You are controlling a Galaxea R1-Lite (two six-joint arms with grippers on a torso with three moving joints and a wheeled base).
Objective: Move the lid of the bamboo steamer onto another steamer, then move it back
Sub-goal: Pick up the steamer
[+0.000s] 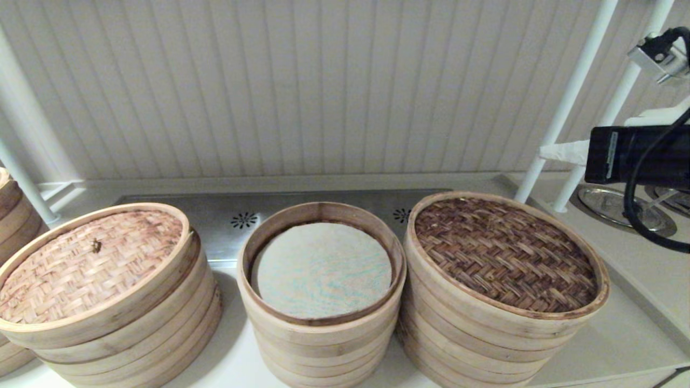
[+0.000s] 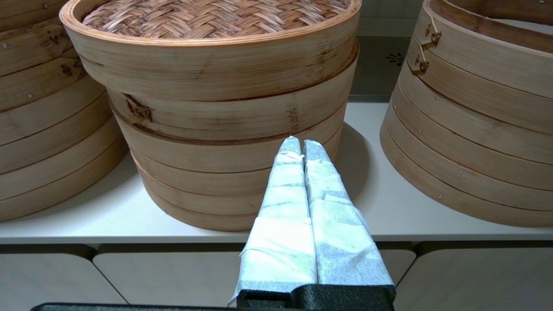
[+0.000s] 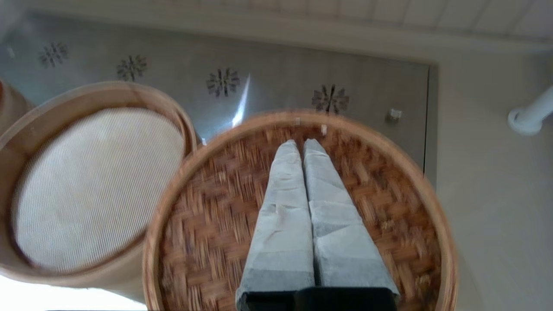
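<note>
The bamboo steamer lid (image 1: 504,253), dark brown herringbone weave with a pale rim, lies on the right-hand stack; in the right wrist view the lid (image 3: 207,224) fills the space under the fingers. My right gripper (image 3: 302,144) is shut and empty, held in the air above the lid; its wrapped fingers (image 1: 560,151) show at the upper right. Another steamer (image 1: 322,269), open-topped with a grey-green cloth liner, stands in the middle, just left of the lid (image 3: 99,172). My left gripper (image 2: 301,144) is shut and empty, low before the counter's front edge.
A stack bearing a tan woven lid with a knot (image 1: 91,258) stands at the left, facing my left gripper (image 2: 216,86). A further stack (image 1: 8,215) sits at the far left. White rack poles (image 1: 571,97) and a metal disc (image 1: 620,207) are at the right.
</note>
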